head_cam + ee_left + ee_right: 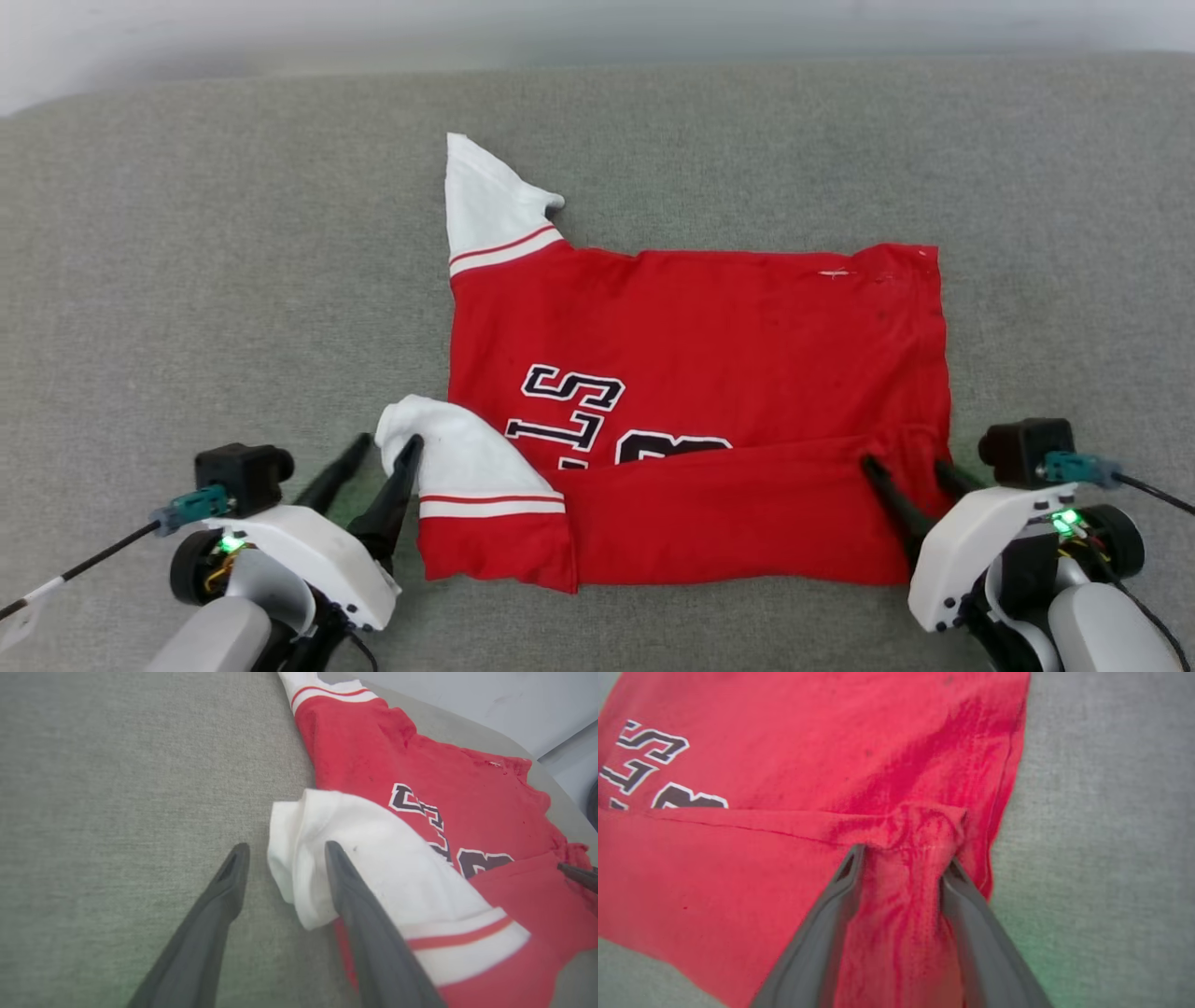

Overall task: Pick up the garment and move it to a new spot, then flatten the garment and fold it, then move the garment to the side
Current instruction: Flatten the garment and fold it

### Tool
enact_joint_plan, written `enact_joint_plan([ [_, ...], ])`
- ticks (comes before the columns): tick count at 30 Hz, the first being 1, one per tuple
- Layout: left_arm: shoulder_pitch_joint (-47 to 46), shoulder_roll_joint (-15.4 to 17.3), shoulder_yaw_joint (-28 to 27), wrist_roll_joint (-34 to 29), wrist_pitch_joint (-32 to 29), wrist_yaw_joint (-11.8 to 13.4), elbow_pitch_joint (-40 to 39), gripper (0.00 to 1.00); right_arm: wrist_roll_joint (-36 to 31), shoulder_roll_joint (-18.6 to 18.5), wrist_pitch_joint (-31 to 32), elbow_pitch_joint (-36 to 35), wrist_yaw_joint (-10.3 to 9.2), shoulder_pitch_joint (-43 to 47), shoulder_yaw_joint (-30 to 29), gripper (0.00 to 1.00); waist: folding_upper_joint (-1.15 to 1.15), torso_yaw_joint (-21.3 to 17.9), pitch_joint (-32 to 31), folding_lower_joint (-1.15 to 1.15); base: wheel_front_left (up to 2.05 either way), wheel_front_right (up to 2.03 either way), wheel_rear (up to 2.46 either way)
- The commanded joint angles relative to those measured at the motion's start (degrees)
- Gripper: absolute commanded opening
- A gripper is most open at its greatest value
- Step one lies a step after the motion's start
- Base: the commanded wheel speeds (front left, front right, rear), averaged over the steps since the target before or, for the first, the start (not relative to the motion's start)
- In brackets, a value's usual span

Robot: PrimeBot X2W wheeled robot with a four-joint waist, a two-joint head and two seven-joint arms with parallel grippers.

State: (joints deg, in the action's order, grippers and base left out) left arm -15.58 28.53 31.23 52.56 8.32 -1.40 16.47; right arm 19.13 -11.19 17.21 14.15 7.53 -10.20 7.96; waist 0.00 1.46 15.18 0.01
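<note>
From the head, the garment lies flat on the grey surface, its near edge folded over. At the left wrist, the left gripper stands spread, with one finger resting on the white sleeve. At the right wrist, the right gripper is spread too, with puckered red cloth lying loose between its fingers.

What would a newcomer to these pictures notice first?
The red garment lies on the grey surface, its near edge folded over the black lettering. A white sleeve end lies at the open left gripper; the right gripper, also open, straddles the fold's corner.
</note>
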Motion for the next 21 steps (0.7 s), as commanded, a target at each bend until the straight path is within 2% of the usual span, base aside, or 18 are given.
enact_joint_plan([
  [1, -0.01, 0.23, -0.45, 0.19, 0.53, 0.61, 0.2, 1.0, -0.12, 0.14, -1.82, -0.07, -0.08, 0.64, 0.01, 1.0, 0.0, 0.03, -1.08, -0.01, 0.0, 0.0, 0.0],
  [6, 2.37, 1.67, -1.88, 0.48, 0.59, 3.75, -1.48, 1.0, -1.32, 0.87, -12.27, -3.78, -0.06, 2.03, -1.68, 1.0, 0.0, 0.01, -4.26, -0.01, 0.0, 0.0, 0.0],
  [10, 4.27, 3.74, -2.58, 0.65, -1.46, 6.85, -5.25, 1.0, -3.06, 1.74, -16.76, -6.06, -0.06, 4.05, -3.4, 1.0, 0.0, 0.18, -6.84, -0.01, 0.0, 0.0, 0.0],
  [14, 5.99, 7.14, -2.06, 1.83, -7.6, 9.06, -11.25, 1.0, -3.77, 2.34, -17.51, -8.78, -0.06, 6.58, -4.1, 1.0, 0.0, 0.24, -8.78, -0.01, 0.0, 0.0, 0.0],
  [21, 7.5, 12.36, 0.13, 5.68, -21.1, 11.42, -21.32, 1.0, -4.74, 3.39, -15.73, -13.63, -0.06, 10.34, -4.8, 1.0, 0.0, -0.75, -10.29, -0.01, 0.0, 0.0, 0.0],
])
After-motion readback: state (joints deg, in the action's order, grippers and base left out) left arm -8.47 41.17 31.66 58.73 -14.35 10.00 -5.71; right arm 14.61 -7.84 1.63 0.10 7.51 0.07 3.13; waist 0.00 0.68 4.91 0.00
